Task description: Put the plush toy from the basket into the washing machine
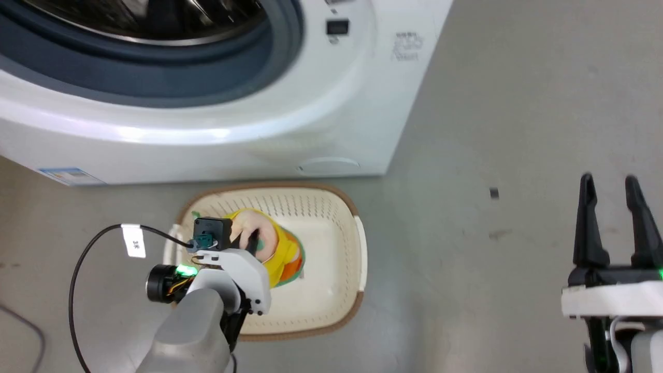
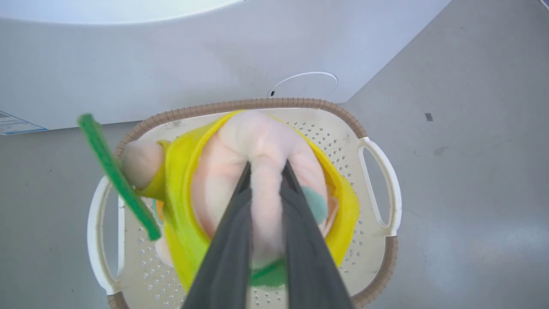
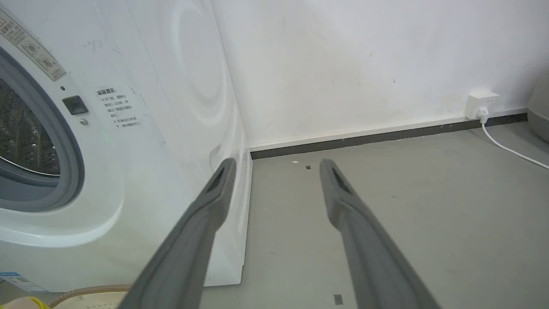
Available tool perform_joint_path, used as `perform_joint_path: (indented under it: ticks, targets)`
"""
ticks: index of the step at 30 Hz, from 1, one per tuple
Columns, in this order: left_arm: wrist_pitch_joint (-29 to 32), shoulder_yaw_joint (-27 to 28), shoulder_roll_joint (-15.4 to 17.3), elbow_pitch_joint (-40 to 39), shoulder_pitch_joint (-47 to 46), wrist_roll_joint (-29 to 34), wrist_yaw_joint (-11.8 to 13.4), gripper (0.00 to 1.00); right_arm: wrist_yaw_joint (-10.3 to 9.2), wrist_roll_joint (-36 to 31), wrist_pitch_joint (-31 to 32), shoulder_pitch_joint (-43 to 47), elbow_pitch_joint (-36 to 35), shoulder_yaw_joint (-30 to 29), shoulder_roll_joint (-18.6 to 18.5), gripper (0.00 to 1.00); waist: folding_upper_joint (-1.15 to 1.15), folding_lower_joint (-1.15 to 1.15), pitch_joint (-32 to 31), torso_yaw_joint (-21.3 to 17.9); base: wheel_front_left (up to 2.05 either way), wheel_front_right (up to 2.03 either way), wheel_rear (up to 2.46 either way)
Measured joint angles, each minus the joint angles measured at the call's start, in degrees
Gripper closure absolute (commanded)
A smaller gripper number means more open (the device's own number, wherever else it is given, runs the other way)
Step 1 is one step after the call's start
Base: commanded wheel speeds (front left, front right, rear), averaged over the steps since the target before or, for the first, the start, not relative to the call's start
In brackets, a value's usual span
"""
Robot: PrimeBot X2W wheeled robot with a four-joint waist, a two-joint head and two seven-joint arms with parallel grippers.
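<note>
Basket [image 1: 331, 280] sits on the grey floor [image 1: 518, 103], just in front of the washing machine [image 1: 331, 103]. It is oval cream plastic with rows of small perforations in the walls and bottom, a ribbed brown rim and white loop handles [image 2: 381, 184] at both ends. The one item in it is the plush toy [image 1: 279, 248], over the basket's left half. I can't tell whether it rests on the bottom or hangs clear. The toy is soft and fuzzy, with a pale pink round head, a yellow hood around it and orange and green at the base. A flat green tag [image 2: 116, 176] sticks out to one side and is blurred. Left gripper [image 2: 266, 167]: jaws clenched on the plush toy, with a ridge of pink pile bulging up between the two dark fingers. Right gripper [image 1: 609, 181]: jaws released, with a wide gap and nothing between them, above bare floor well to the right of the basket. The washer porthole is open towards the camera, with a smooth grey gasket [image 1: 155, 77] ringing a shiny perforated steel drum [image 1: 155, 20]. No load is visible in the part of the drum shown. The cabinet is glossy white with printed stickers.
</note>
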Motion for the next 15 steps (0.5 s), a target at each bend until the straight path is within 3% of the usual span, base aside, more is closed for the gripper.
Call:
perform_joint_path:
  ticks: [15]
  targets:
    - [-0.2,5.2,1.4,-28.1,11.6,4.0,3.1,1.00,0.00,-0.9,0.0,5.4,0.7,-0.5,0.0,0.00,0.00,0.00,-10.3,4.9,0.00,0.00,0.00]
